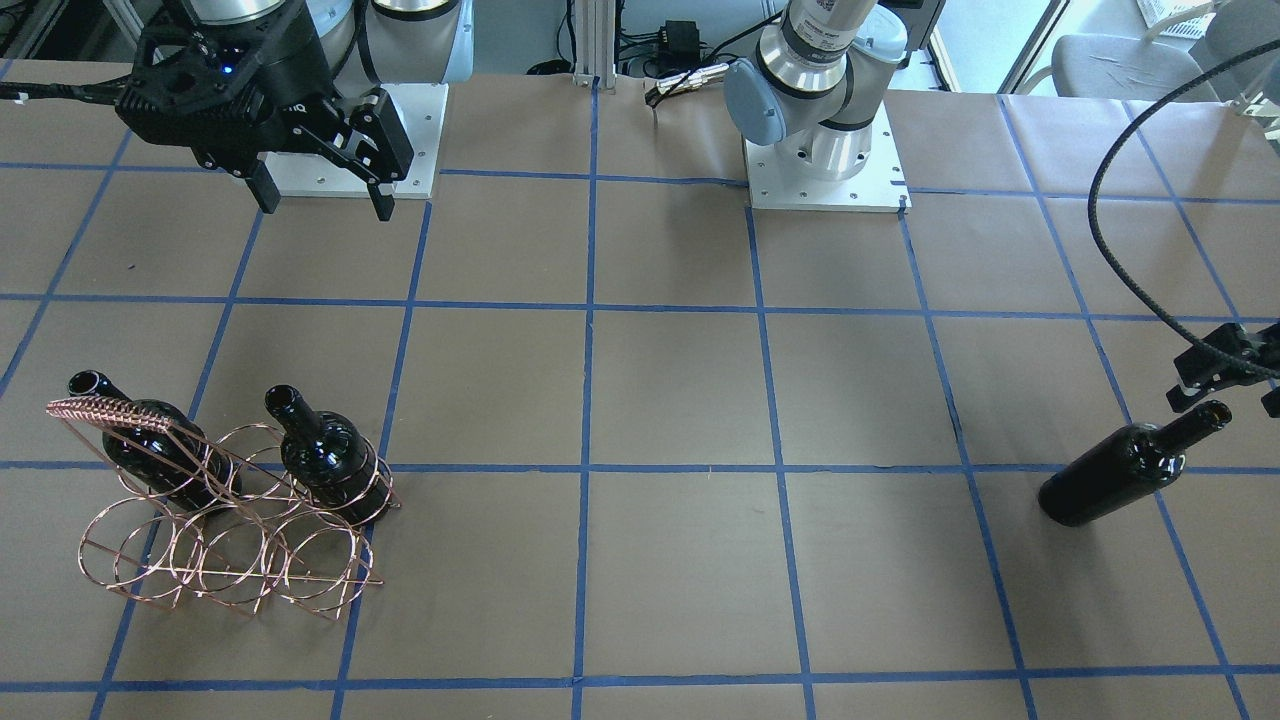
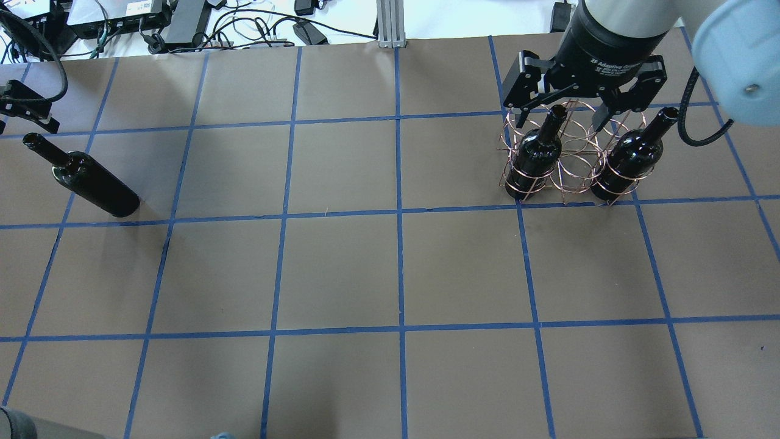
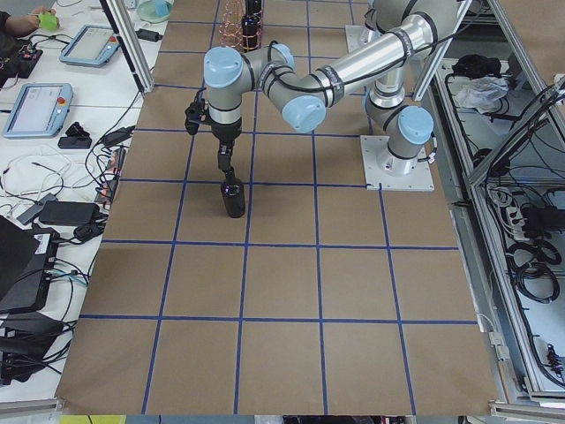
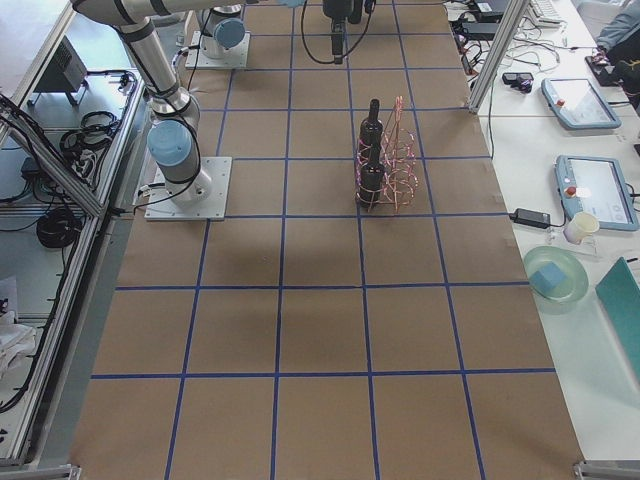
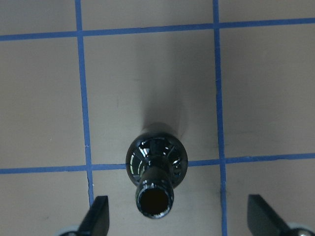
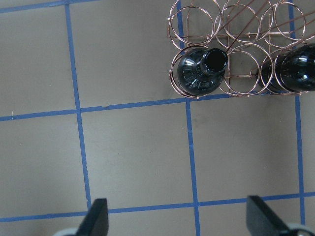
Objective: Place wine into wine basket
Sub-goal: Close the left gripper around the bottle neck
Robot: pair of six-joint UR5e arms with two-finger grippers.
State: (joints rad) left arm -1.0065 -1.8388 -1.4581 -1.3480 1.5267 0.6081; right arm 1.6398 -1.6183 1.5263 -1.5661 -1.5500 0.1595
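A black wine bottle point(image 1: 1120, 475) stands upright alone on the table, also in the overhead view point(image 2: 91, 183). My left gripper point(image 1: 1232, 385) hangs open just above its neck. In the left wrist view point(image 5: 181, 221) the bottle's mouth point(image 5: 155, 200) lies between the spread fingers, nearer the left one. The copper wire basket point(image 1: 230, 540) holds two more black bottles point(image 2: 536, 155) point(image 2: 631, 155) in the end rings of one row. My right gripper point(image 2: 576, 116) is open and empty, high above the bare table beside the basket.
The table is brown paper with a blue tape grid point(image 2: 399, 213). The two arm bases point(image 1: 825, 160) stand at the robot's edge. A black cable point(image 1: 1130, 260) loops near the left gripper. Cables and boxes point(image 2: 183, 18) lie beyond the far edge.
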